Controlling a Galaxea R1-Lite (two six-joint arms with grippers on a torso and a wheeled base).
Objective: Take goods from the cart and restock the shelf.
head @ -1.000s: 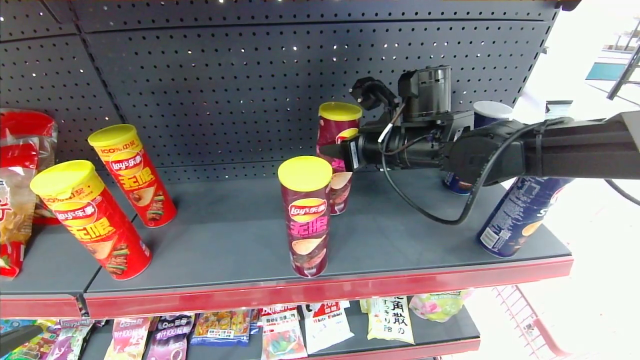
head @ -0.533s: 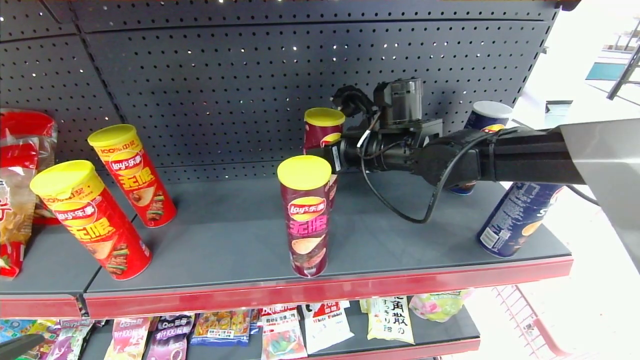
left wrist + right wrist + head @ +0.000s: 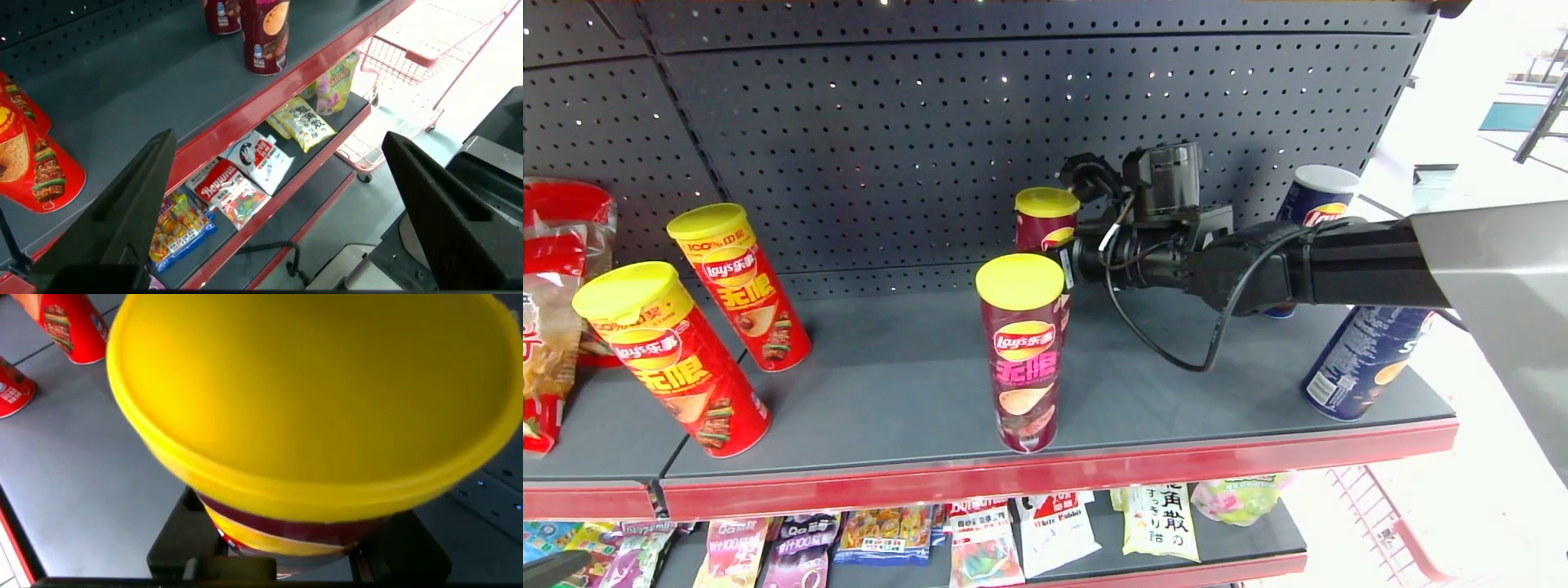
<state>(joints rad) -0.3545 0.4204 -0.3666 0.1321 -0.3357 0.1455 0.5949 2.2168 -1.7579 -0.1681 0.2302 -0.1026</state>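
A maroon chip can with a yellow lid (image 3: 1045, 216) is upright at the back of the grey shelf (image 3: 907, 384), directly behind a matching maroon can (image 3: 1023, 359) at the shelf's front. My right gripper (image 3: 1058, 260) is opening around the rear can's body from the right. The front can hides the rear can's base. In the right wrist view the yellow lid (image 3: 319, 400) sits close up, with the dark fingers (image 3: 184, 547) on either side of the can. My left gripper (image 3: 286, 212) hangs open and holds nothing, low beside the lower shelf.
Two red cans (image 3: 737, 286) (image 3: 670, 355) stand at the shelf's left beside red bags (image 3: 556, 269). Two blue cans (image 3: 1364, 351) (image 3: 1311, 204) stand at the right under my arm. Snack packets (image 3: 980, 543) fill the lower shelf. The red cart (image 3: 1388, 523) is at lower right.
My right arm has carried the maroon can leftward and a little lower, toward the back of the shelf, so it now lines up behind the front maroon can.
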